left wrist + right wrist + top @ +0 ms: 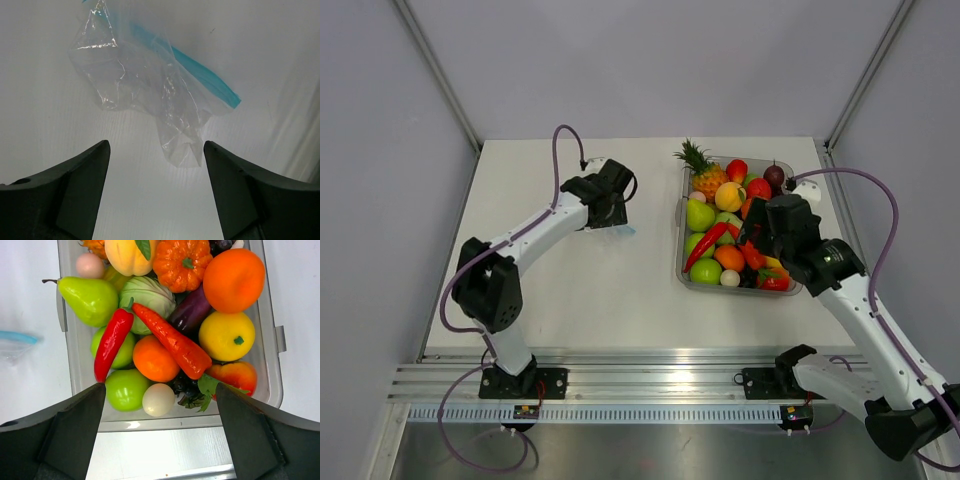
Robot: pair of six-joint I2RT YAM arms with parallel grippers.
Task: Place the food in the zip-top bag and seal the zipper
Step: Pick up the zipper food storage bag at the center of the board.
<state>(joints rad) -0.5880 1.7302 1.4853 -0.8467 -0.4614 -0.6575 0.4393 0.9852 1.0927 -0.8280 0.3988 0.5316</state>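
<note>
Patience suits the left side first. The left gripper hangs over the table with its fingers wide apart and nothing between them. The bag lies crumpled just past them at twelve o'clock, its zipper running from ten o'clock down toward four o'clock. I judge the mouth needs holding open by one lip near that blue strip, pinched lightly, because the film is thin, clear, creased and limp and will likely slide or fold shut. At three o'clock from the bag sits the tray, rigid clear plastic heaped with glossy toy produce. The right gripper hovers above it, fingers spread and empty. The chili, long, curved, smooth and red, lies at ten o'clock from those fingers across a green apple, its stem end just beside the tip of the ribbed orange carrot. Gripping the chili across its narrow middle should lift it without dragging its neighbours.
</note>
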